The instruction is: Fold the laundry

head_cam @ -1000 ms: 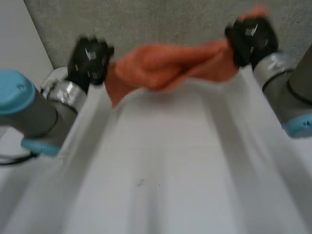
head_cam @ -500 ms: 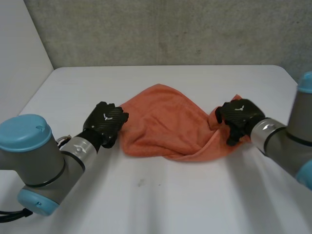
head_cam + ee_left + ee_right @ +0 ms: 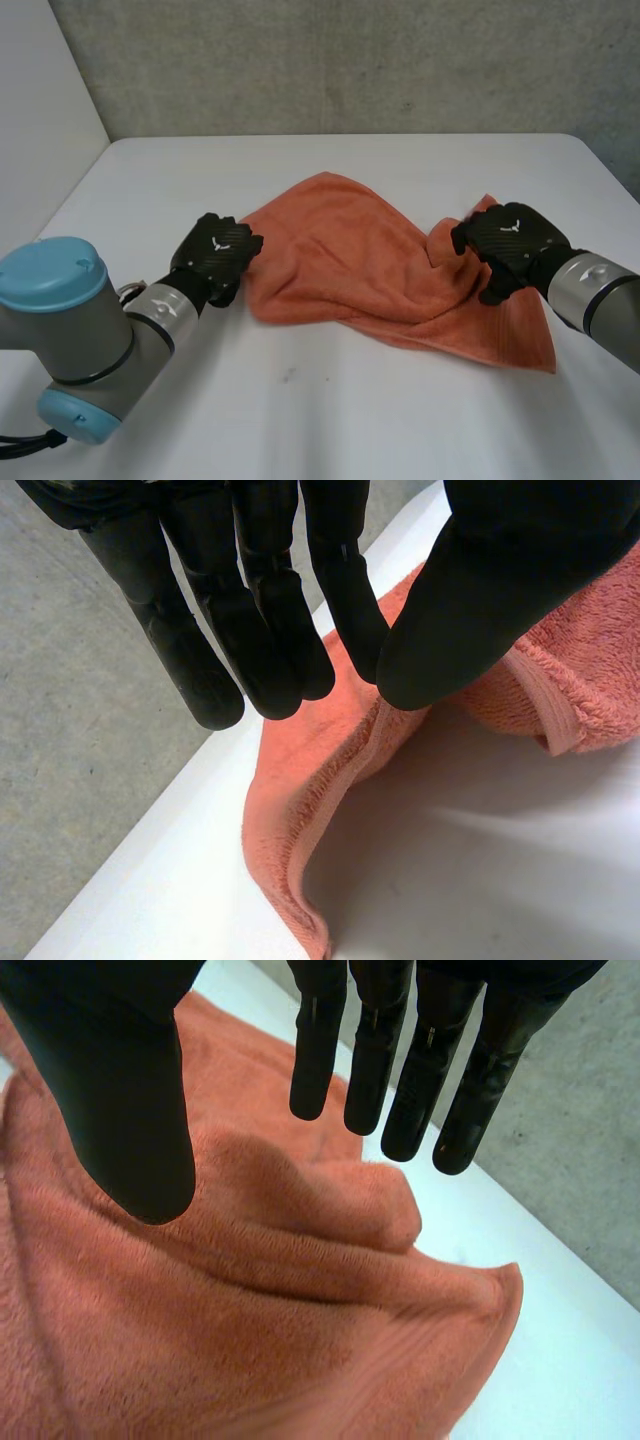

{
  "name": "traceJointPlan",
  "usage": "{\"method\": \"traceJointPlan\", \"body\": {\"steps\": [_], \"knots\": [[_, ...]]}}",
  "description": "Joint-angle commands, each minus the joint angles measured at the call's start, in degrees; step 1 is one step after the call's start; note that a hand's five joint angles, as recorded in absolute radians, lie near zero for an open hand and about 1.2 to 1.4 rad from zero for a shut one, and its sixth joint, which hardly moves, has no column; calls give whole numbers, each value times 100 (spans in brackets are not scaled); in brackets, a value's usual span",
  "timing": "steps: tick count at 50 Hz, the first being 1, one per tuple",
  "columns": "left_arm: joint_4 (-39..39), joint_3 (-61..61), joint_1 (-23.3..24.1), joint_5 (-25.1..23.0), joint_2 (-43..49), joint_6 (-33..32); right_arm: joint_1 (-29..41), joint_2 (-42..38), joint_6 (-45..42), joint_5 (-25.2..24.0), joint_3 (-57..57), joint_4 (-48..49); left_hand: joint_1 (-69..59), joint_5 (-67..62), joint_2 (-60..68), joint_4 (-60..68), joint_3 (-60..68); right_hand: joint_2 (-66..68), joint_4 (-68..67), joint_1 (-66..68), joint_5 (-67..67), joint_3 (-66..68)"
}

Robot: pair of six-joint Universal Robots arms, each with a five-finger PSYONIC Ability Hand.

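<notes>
Fuzzy orange towel [image 3: 345, 265] with a flat sewn edge, lying crumpled and half spread on the smooth white surface [image 3: 320, 410], left hand [image 3: 215, 252] pinching its left edge between thumb and straight fingers, right hand [image 3: 512, 243] wide open over its right side, rough grey wall [image 3: 350, 60] behind

Table [image 3: 320, 420]: white top, rounded far corners.
On it: one orange terry towel [image 3: 345, 265], rumpled, lying across the middle.
Towel's lie: its near right corner is flat on the top; its left hemmed edge seems raised slightly off it.
</notes>
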State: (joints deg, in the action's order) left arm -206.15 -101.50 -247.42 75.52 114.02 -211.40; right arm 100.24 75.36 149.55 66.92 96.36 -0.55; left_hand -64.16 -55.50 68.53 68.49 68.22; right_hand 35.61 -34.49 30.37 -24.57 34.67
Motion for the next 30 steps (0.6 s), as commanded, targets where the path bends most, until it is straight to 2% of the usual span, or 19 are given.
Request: {"method": "traceJointPlan", "body": {"steps": [1,6,12,21,27,30], "knots": [[-4,7,-8,-2,24,-7,-329,329,-215,41,515,-112,-1584,-1450,1147,1151,1178,441,-553,965,-545,536],[-30,25,-8,-2,33,2,-706,751,-128,32,1015,-445,-1584,-1450,1147,1151,1178,425,-537,949,-529,519],[-39,25,-17,-2,24,-7,-795,778,-110,5,1596,-472,-1584,-1450,1147,1151,1178,408,-520,932,-512,502],[-39,25,-17,-2,50,2,-900,743,-180,-223,2141,72,-1584,-1450,1147,1151,1178,391,-503,915,-495,485],[-48,34,-17,-2,68,2,-988,673,-206,-241,2361,801,-1584,-1450,1147,1151,1178,458,-570,982,-562,553],[-48,43,-17,-11,77,2,-980,401,-215,-241,2361,1109,-1584,-1450,1147,1151,1178,559,-671,1083,-663,653]]}}
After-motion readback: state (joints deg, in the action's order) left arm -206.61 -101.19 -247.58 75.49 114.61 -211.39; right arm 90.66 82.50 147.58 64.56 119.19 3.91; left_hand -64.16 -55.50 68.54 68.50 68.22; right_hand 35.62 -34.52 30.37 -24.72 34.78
